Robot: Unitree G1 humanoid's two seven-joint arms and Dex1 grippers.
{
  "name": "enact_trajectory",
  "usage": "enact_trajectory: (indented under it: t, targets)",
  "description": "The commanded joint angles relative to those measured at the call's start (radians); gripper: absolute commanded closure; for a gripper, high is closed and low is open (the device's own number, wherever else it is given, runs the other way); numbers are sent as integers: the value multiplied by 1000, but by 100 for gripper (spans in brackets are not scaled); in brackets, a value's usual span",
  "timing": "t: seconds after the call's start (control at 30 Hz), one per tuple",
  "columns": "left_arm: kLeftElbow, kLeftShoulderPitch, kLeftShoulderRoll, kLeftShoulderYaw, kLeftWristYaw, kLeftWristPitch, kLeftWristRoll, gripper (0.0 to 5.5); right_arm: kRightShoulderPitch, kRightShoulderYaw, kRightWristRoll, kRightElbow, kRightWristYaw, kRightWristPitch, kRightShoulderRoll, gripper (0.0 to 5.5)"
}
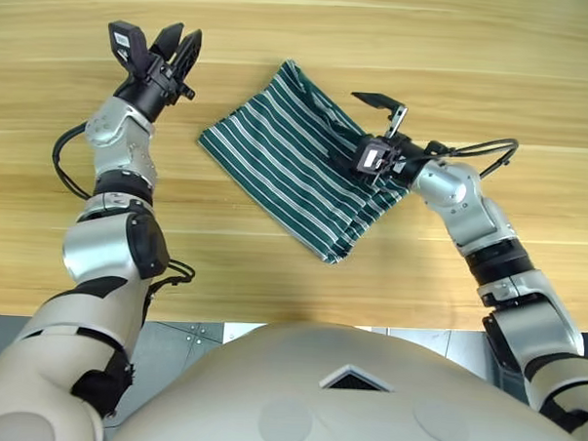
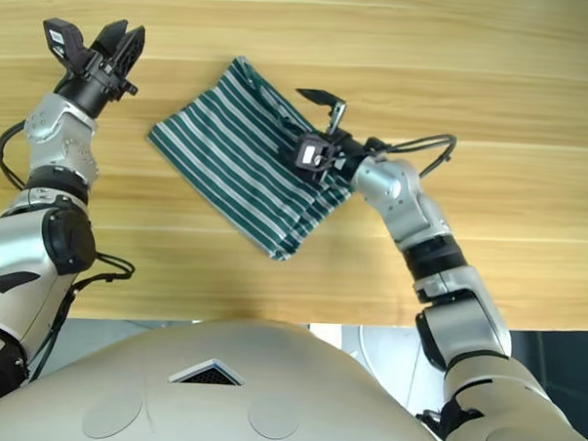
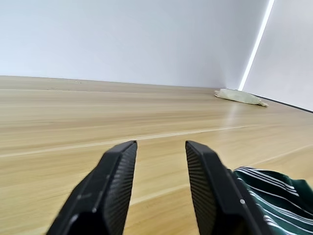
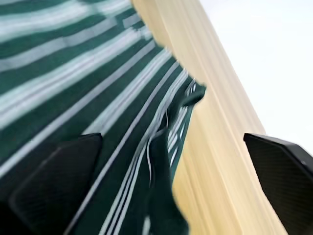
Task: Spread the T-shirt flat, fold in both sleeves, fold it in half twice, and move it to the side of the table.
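Folded T-shirt [image 1: 277, 156] — wide right jaws alongside

Light wooden tabletop with a folded striped T-shirt

The tabletop [image 1: 283, 25] is pale wood, its grain and plank lines running from side to side, and its near edge lies just in front of the robot. About the middle of it lies the T-shirt [image 1: 273, 151], dark green with thin white stripes. It is folded to a rough rectangle and set on a slant, one corner pointing away and one toward the near edge, where the layers show. Well apart from it, at a far end of the tabletop, lies a small pale crumpled bundle [image 3: 239, 96].
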Motion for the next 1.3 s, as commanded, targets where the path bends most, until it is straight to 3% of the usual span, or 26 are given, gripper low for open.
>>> enact_trajectory:
  t: [0.03, 0.27, 0.37, 0.43, 0.53, 0.63, 0.83, 1.07, 1.17, 1.3]
  targets:
    - [3, 16, -10, -19, 15, -13, 14, 366, -97, -32, -23, 265, -50, -24, 0, 14]
    - [5, 28, -11, -22, 17, -12, 12, 366, -139, -182, 226, 482, 110, -165, 37, 14]
    - [5, 35, -7, -21, 18, -12, 12, 366, -77, -140, 214, 484, 229, -230, 15, 14]
    - [2, 40, -7, -22, 16, -14, 12, 366, 46, -47, 215, 355, 372, -318, -18, 14]
    - [-2, 44, -6, -22, 15, -14, 11, 366, 248, 56, 445, -160, 506, -342, -96, 14]
    - [-4, 48, -6, -23, 18, -16, 13, 366, 285, 2, 563, -453, 454, -240, -101, 14]
    - [-1, 46, -23, -31, 24, -25, 16, 366, 180, -106, 371, -414, 251, -30, 1, 14]
    - [-4, 51, -30, -43, 27, -31, 13, 366, 84, 16, 77, -310, 140, 4, 122, 14]
    - [-2, 53, -39, -48, 30, -33, 14, 366, 33, 108, -57, -188, 98, -10, 176, 14]
    - [-2, 56, -48, -54, 30, -35, 15, 366, -150, 145, -247, 231, -177, 64, 260, 14]
